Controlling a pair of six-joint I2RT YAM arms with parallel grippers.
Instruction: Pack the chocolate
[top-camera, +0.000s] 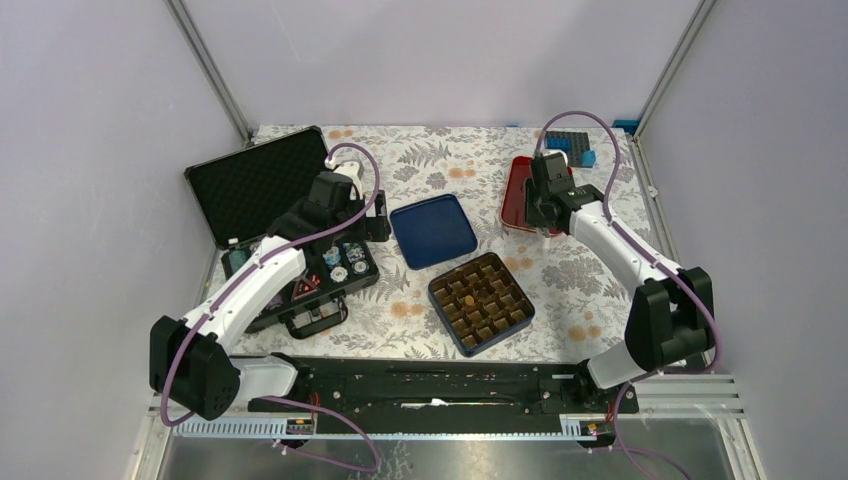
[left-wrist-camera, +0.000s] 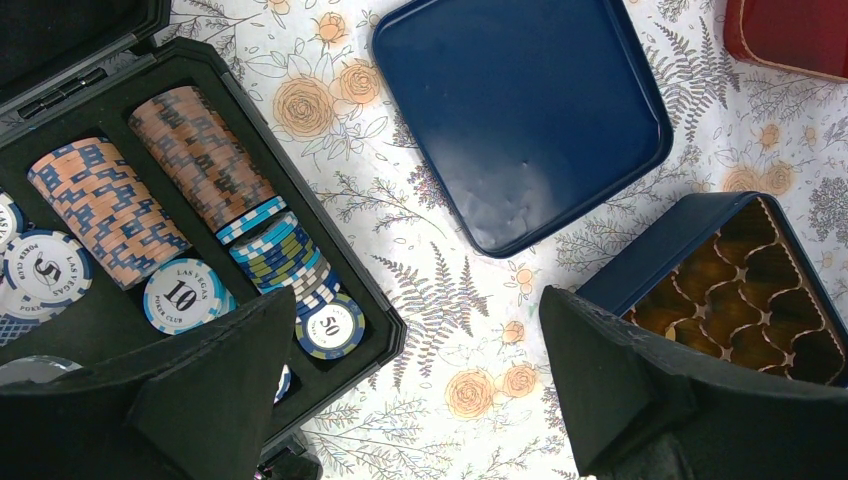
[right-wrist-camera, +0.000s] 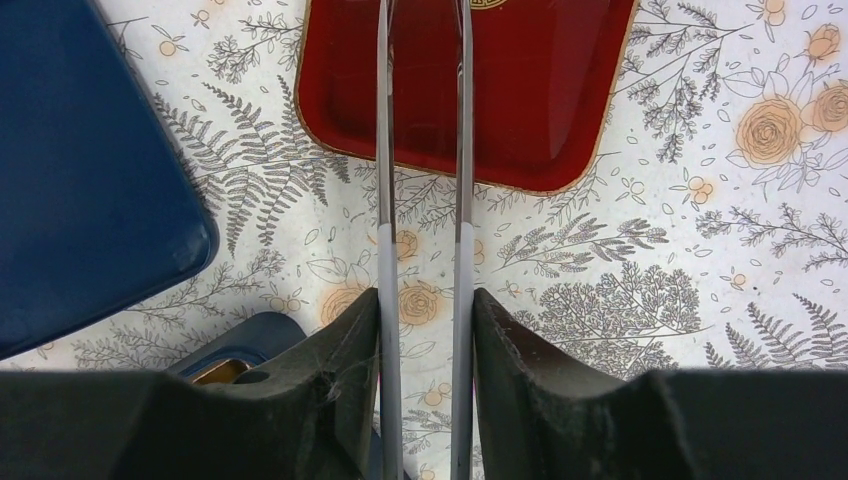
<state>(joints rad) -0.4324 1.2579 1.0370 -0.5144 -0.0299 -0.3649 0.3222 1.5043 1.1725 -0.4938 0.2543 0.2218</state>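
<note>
The blue box (top-camera: 436, 290) with the brown grid insert (top-camera: 482, 300) lies open mid-table; it also shows in the left wrist view (left-wrist-camera: 650, 255) and its corner in the right wrist view (right-wrist-camera: 240, 335). I cannot make out any dark chocolate lumps in any view. The red tray (top-camera: 514, 190) looks bare where it shows in the right wrist view (right-wrist-camera: 540, 90). My left gripper (top-camera: 376, 224) (left-wrist-camera: 418, 300) is open and empty over the cloth, between the poker case and the box. My right gripper (top-camera: 546, 214) (right-wrist-camera: 425, 295) is partly open around metal tongs (right-wrist-camera: 462, 150), whose arms reach over the red tray.
The blue lid (top-camera: 432, 230) (left-wrist-camera: 520, 110) (right-wrist-camera: 80, 170) lies flat between the arms. An open black poker case (top-camera: 250, 185) with chip stacks (left-wrist-camera: 200, 150) stands at the left. Blue building blocks (top-camera: 572, 148) sit at the back right.
</note>
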